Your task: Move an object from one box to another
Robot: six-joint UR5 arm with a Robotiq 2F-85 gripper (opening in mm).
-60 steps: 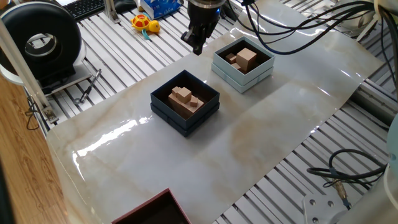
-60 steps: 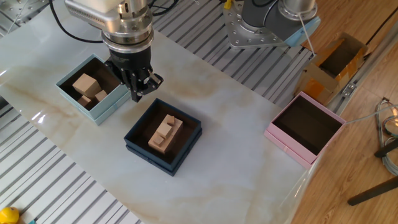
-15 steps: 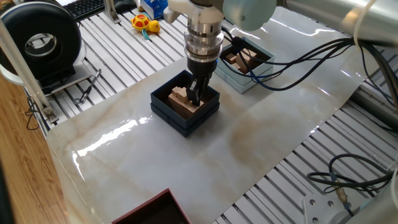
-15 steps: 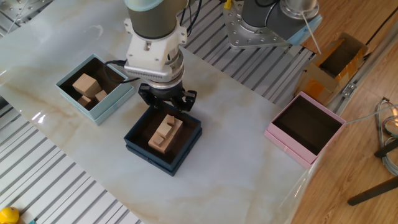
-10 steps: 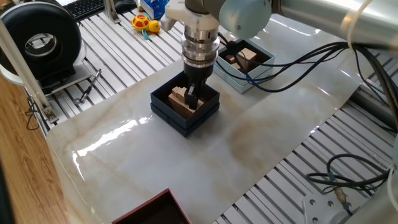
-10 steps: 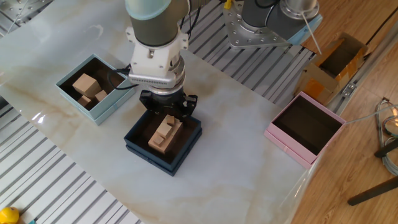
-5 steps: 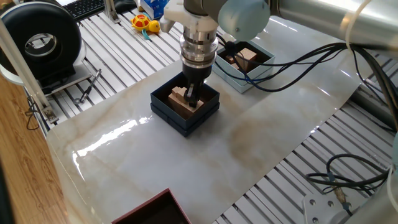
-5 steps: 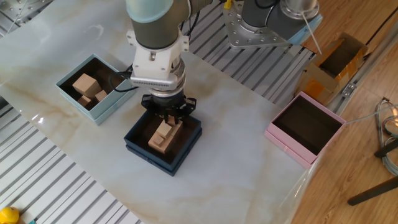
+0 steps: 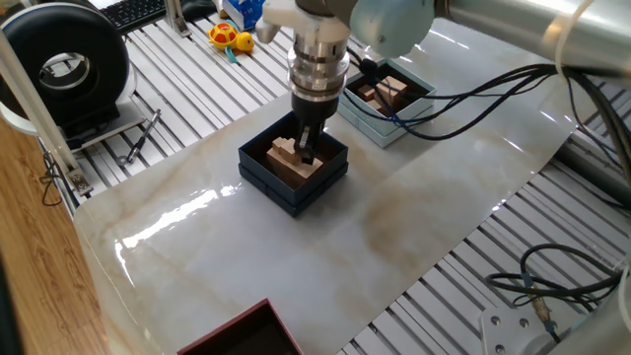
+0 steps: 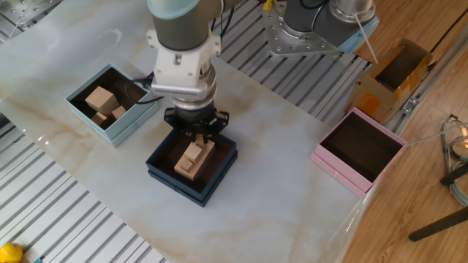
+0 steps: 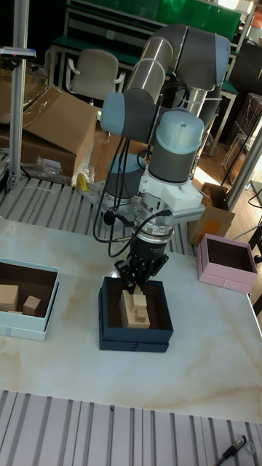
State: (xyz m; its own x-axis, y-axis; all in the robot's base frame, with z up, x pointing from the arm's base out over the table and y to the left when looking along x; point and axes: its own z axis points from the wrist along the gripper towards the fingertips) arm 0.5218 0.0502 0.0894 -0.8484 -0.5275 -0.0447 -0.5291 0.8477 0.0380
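Small wooden block [image 11: 138, 298] sits atop the stepped block [image 11: 134, 314] in the dark box [image 11: 135, 346], so the gripper [image 11: 137, 290] reaches straight down, fingers seemingly clamped on it.

Your gripper [image 10: 195, 139] sits over the dark box [image 10: 165, 174], fingertips near its rim and at the top of the stepped block [image 10: 189, 161]. Straight up is open. Toward the pale box [image 10: 118, 134] you have bare tabletop (watch the trailing cable [image 9: 463, 94]).
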